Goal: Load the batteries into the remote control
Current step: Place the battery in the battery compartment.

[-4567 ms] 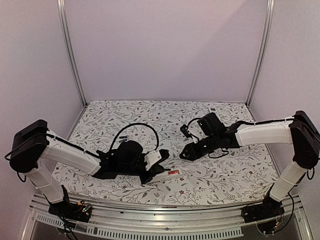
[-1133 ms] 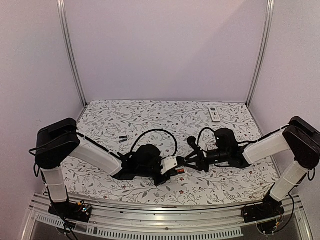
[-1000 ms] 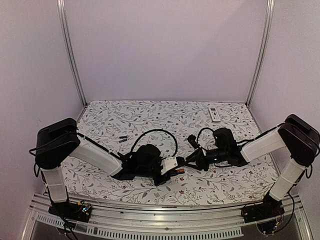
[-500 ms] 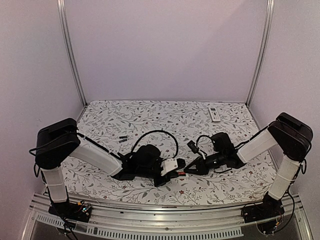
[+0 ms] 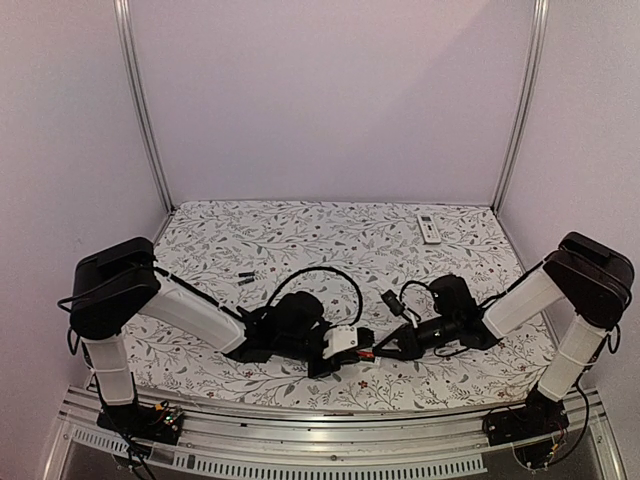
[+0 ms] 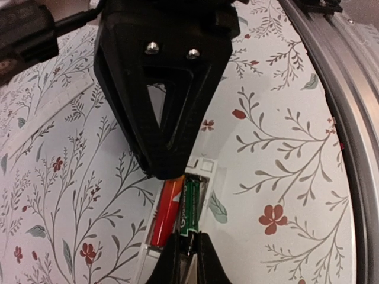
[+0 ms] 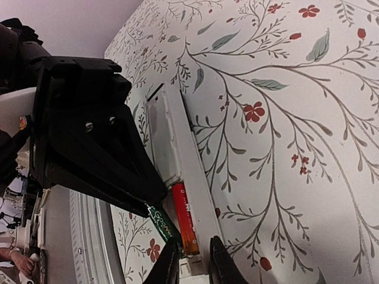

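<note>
Left wrist view: the slim red battery (image 6: pixel 166 216) lies in the bay of the white plastic remote (image 6: pixel 204 164); our left claw (image 6: pixel 188 247), nearly closed, seems to pinch the green-and-black battery (image 6: pixel 190 204) beside it, not yet seated. Whether the right claw (image 7: pixel 192 254) grips anything, we cannot tell.

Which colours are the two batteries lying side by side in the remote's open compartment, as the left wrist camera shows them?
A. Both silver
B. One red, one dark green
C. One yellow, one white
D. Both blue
B: the left wrist view shows a red battery right beside a dark green battery in the open compartment of the white remote.
</note>
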`<act>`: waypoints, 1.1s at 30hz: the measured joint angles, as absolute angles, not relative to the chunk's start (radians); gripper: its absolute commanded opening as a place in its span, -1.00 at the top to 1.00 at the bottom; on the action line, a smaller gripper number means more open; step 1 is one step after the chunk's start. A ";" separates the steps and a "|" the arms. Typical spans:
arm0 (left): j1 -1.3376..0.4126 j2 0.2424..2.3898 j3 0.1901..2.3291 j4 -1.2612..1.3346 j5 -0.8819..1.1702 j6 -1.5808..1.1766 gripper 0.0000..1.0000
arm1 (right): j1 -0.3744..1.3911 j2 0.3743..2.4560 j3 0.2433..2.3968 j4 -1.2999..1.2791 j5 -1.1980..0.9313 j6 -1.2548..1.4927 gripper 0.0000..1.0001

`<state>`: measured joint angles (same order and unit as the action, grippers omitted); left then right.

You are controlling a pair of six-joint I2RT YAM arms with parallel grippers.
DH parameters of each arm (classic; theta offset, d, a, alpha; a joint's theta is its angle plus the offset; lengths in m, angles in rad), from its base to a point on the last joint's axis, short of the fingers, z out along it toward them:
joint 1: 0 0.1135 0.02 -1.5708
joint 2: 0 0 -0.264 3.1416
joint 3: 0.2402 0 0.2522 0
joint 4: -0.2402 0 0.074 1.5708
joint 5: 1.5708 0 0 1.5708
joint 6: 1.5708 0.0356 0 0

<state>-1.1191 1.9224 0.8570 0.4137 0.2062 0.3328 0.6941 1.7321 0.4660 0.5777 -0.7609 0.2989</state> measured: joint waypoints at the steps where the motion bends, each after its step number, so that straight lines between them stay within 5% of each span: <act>1: -1.119 1.921 0.859 0.406 0.204 0.346 1.00 | 0.696 1.721 0.473 0.556 -0.759 0.296 0.62; 33: -1.093 1.905 0.969 0.157 0.232 0.543 1.00 | 0.709 1.592 0.564 0.258 -0.705 0.205 0.49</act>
